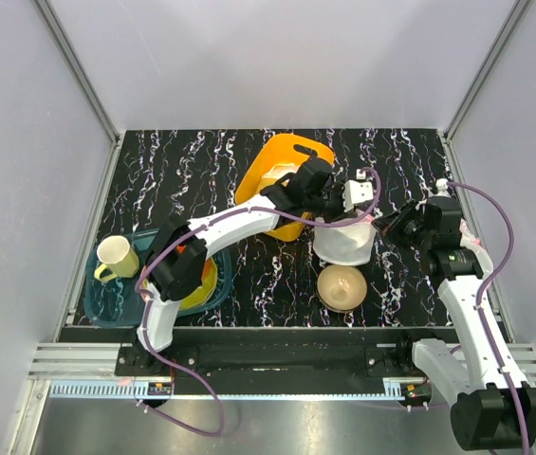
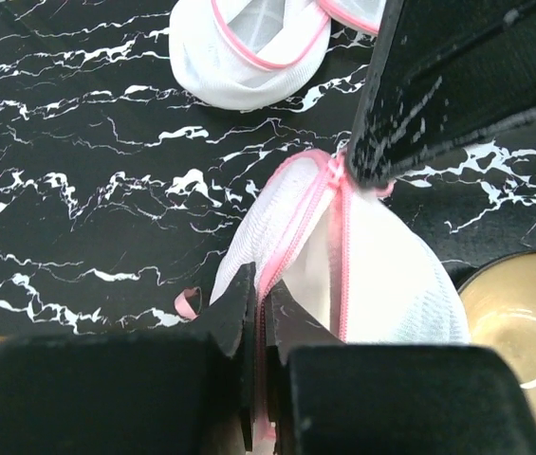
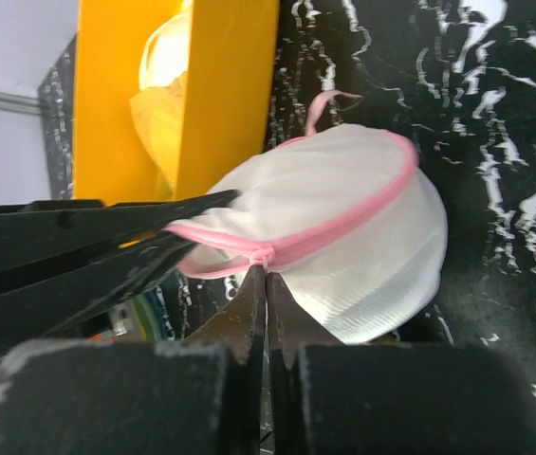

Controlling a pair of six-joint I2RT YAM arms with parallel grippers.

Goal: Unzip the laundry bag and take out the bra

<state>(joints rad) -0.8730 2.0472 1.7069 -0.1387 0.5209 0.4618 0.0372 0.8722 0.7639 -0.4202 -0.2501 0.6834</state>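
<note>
The laundry bag [image 1: 344,243], white mesh with pink zip trim, sits at mid-table between both grippers. In the left wrist view my left gripper [image 2: 263,292] is shut on the pink zip trim of the laundry bag [image 2: 391,284] at its near edge. My right gripper [image 3: 267,271] is shut on the small pink zip pull at the seam of the laundry bag [image 3: 362,237]. From above, the left gripper [image 1: 330,217] is at the bag's far-left rim and the right gripper [image 1: 387,228] at its right side. The bra is hidden.
A tan bowl [image 1: 341,286] stands just in front of the bag. An orange bin [image 1: 282,175] lies behind it. A teal tray [image 1: 106,299] with a cup [image 1: 116,256] and a yellow plate is at the left. Pink-rimmed white mesh items lie to the right of the bag.
</note>
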